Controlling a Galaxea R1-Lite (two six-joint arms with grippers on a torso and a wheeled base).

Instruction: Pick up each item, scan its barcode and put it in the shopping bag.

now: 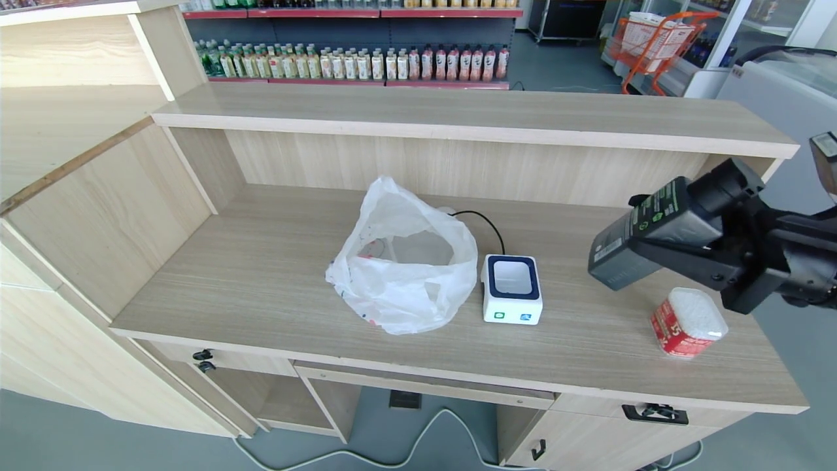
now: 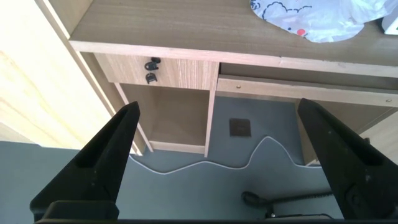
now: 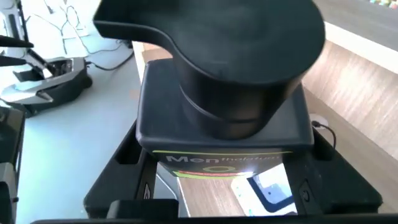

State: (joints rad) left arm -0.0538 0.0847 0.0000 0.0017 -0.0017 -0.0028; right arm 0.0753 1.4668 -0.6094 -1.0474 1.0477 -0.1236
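Note:
My right gripper (image 1: 693, 252) is shut on a dark grey bottle (image 1: 644, 235) with a black cap and green label, held tilted in the air above the counter's right part, to the right of the scanner (image 1: 512, 288). In the right wrist view the bottle (image 3: 227, 106) sits between the fingers (image 3: 124, 180) with the scanner (image 3: 270, 190) below it. A white plastic shopping bag (image 1: 402, 261) stands open at mid-counter, left of the scanner. A red-and-white round container (image 1: 686, 322) rests on the counter under the right arm. My left gripper (image 2: 227, 162) hangs open below the counter's front edge, over the floor.
The wooden counter (image 1: 261, 275) has a raised back ledge (image 1: 458, 118) and a side wall on the left. A black cable (image 1: 480, 226) runs from the scanner behind the bag. Drawers and a cupboard opening (image 2: 180, 118) lie under the counter front.

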